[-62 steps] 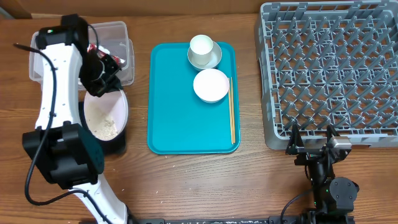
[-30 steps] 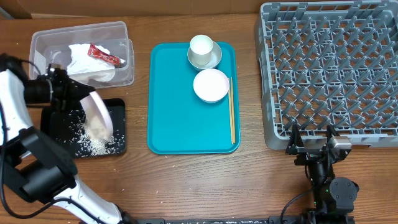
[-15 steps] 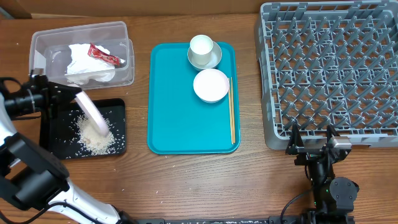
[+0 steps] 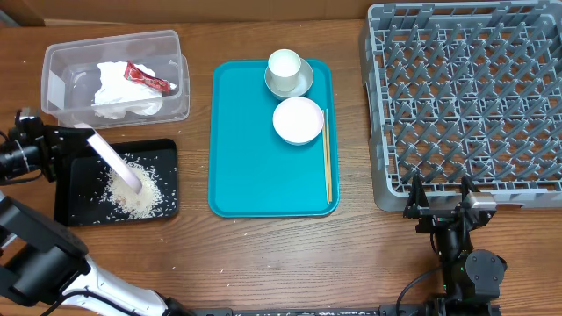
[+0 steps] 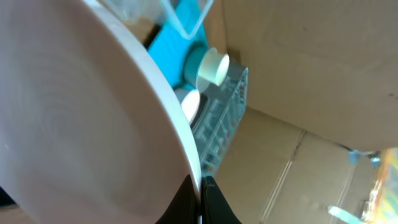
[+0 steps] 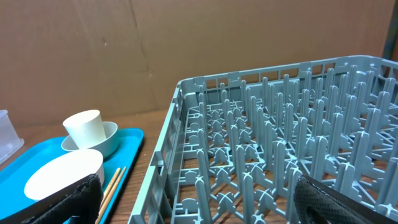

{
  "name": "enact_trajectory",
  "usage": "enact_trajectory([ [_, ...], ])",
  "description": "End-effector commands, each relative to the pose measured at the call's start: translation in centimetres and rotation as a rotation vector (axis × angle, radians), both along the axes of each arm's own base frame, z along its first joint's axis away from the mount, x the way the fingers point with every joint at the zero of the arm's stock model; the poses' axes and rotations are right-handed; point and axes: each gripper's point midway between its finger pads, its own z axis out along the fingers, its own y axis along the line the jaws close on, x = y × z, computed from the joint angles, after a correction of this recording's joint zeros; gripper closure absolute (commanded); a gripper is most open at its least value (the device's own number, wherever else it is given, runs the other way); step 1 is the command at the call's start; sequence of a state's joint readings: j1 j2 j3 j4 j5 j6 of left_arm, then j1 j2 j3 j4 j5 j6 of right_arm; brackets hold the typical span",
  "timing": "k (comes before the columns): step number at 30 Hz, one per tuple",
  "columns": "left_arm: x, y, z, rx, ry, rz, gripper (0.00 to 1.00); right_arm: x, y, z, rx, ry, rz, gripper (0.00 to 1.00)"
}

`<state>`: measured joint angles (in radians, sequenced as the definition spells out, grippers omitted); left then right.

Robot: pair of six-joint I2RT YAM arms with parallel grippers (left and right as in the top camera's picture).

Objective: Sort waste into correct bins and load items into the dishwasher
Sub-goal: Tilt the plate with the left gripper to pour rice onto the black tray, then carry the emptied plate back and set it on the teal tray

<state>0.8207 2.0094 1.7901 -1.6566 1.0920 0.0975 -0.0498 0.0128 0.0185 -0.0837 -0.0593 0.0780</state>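
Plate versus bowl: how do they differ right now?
The plate is tipped steeply over the black tray, held by the left gripper; the bowl sits upright on the teal tray, untouched. The plate is shallow, the bowl deeper. Both are white and round.

Glossy white plate (image 4: 114, 161), grey plastic rack (image 4: 465, 88) — matt wooden table (image 4: 263, 254).

Overhead looks straight down; both wrist views share the rack (image 6: 280, 155)
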Motion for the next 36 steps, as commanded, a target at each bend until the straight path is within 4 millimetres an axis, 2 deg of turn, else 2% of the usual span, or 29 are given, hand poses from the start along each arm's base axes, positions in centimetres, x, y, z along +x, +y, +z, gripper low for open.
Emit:
enact_trajectory([
  [1,-0.2,-0.1,0.5,-0.017,0.006,0.015,0.96,0.0,0.0,-0.2,-0.001,-0.002,-0.005,0.00],
  [4,0.2,-0.3,1.2,-0.010,-0.074,-0.003,0.96,0.0,0.0,-0.2,-0.001,-0.002,-0.005,0.00],
  [9,-0.4,-2.1,0.9,-0.023,-0.006,-0.034,0.96,0.0,0.0,-0.2,0.000,-0.002,-0.005,0.00],
  [13,-0.9,-6.9,1.6,-0.021,-0.001,-0.139,0.96,0.0,0.0,-0.2,-0.001,-0.002,-0.005,0.00],
  [19,-2.3,-16.5,3.2,0.025,-0.035,-0.404,0.96,0.0,0.0,-0.2,0.000,-0.002,-0.005,0.00],
  [23,-3.0,-22.1,3.4,0.046,-0.064,-0.582,0.96,0.0,0.0,-0.2,-0.001,-0.002,-0.005,0.00],
  [26,-3.2,-25.3,1.6,0.139,-0.026,-0.688,0.96,0.0,0.0,-0.2,-0.001,-0.002,-0.005,0.00],
  [29,-3.2,-27.7,-1.7,0.354,0.102,-0.736,0.96,0.0,0.0,-0.2,-0.001,-0.002,-0.005,0.00],
  [30,-3.2,-28.1,-2.2,0.395,0.119,-0.737,0.96,0.0,0.0,-0.2,-0.001,-0.002,-0.005,0.00],
  [32,-3.1,-29.9,-4.3,0.617,0.176,-0.730,0.96,0.0,0.0,-0.2,-0.001,-0.002,-0.005,0.00],
  [36,-2.3,-31.3,-6.2,0.946,0.183,-0.644,0.96,0.0,0.0,-0.2,-0.001,-0.002,-0.005,0.00],
])
